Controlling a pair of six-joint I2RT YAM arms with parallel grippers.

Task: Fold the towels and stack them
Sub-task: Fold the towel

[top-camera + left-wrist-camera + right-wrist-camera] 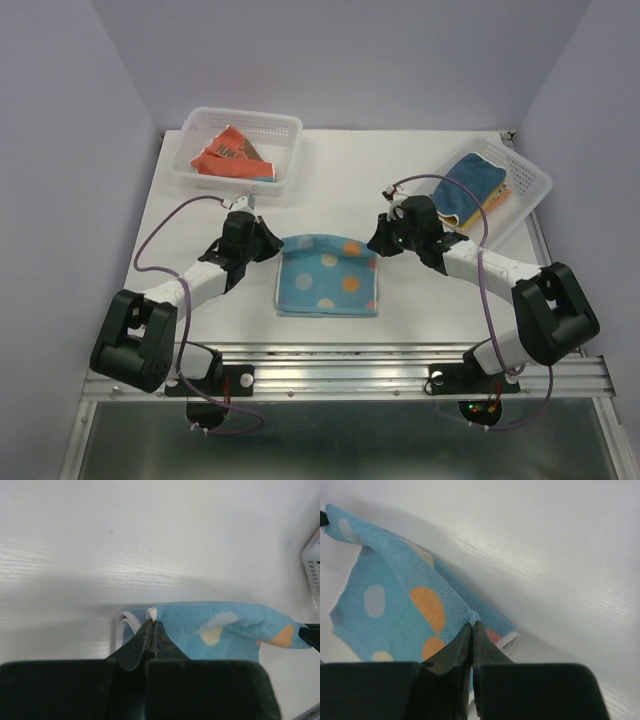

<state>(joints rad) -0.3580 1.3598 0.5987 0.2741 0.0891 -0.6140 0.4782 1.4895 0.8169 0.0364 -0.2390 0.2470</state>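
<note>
Left gripper [151, 626] and right gripper [471, 628] each pinch a far corner of the one light blue dotted towel [328, 282], holding its far edge up at mid-table [330, 180]. Both arms bend inward. Of two far baskets, the left basket [240, 118] holds a red-orange towel [232, 155] and the right basket [530, 178] holds folded towels [470, 182].

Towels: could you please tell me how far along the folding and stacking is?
Done: folded towels lie stacked in the right basket. In hand: the left gripper and right gripper each pinch a far corner of the light blue dotted towel, lifted mid-fold. Left: finishing that fold, plus the crumpled red-orange towel in the left basket.
</note>
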